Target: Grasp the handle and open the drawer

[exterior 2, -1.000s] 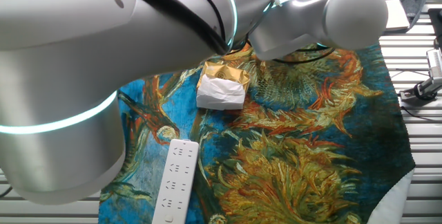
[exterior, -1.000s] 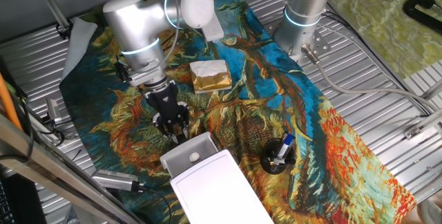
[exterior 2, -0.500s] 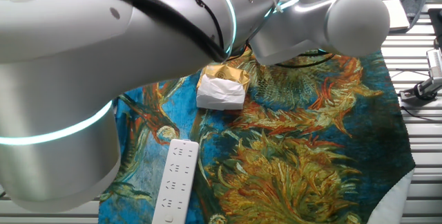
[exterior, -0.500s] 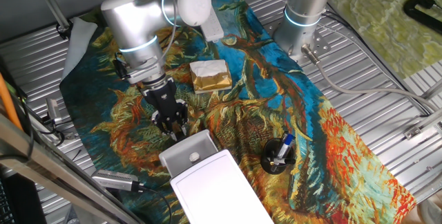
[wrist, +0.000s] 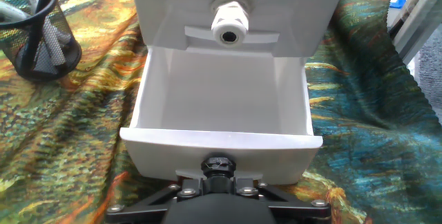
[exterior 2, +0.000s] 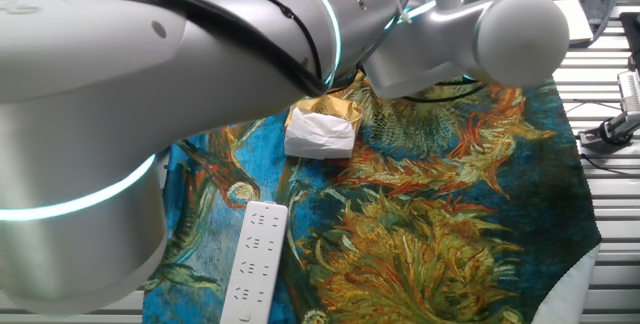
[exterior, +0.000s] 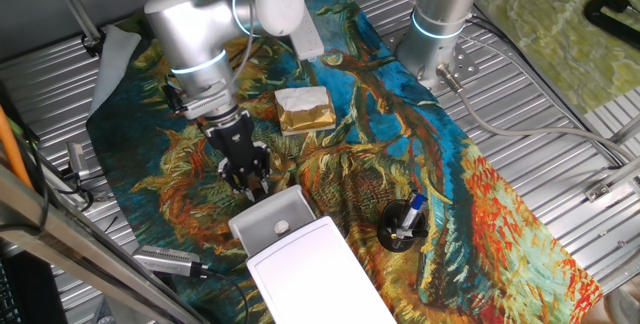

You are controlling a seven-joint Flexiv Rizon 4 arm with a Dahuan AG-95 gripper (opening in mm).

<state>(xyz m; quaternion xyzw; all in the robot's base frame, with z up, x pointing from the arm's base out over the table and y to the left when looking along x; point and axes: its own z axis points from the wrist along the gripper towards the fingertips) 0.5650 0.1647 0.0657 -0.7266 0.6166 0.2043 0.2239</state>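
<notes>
Painted cloth (exterior: 470,194), drawer (wrist: 221,106) slid further open, gripper (exterior: 247,181) at its front.

Your end effector (exterior: 248,179) hides the handle in one fixed view; its fingertips hold it at the hand view's bottom edge, where it can be seen. The arm (exterior 2: 200,84) blocks the drawer (wrist: 221,120) entirely in the other fixed view.

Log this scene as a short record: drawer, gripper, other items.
drawer: pulled open, nothing inside
gripper: at the drawer's front panel; handle visible, held between the fingertips
upper knob: on the shut panel above the drawer
pen holder: on the cloth beside the box
gold-and-white block: on the cloth, apart from the gripper
power strip: on the cloth
</notes>
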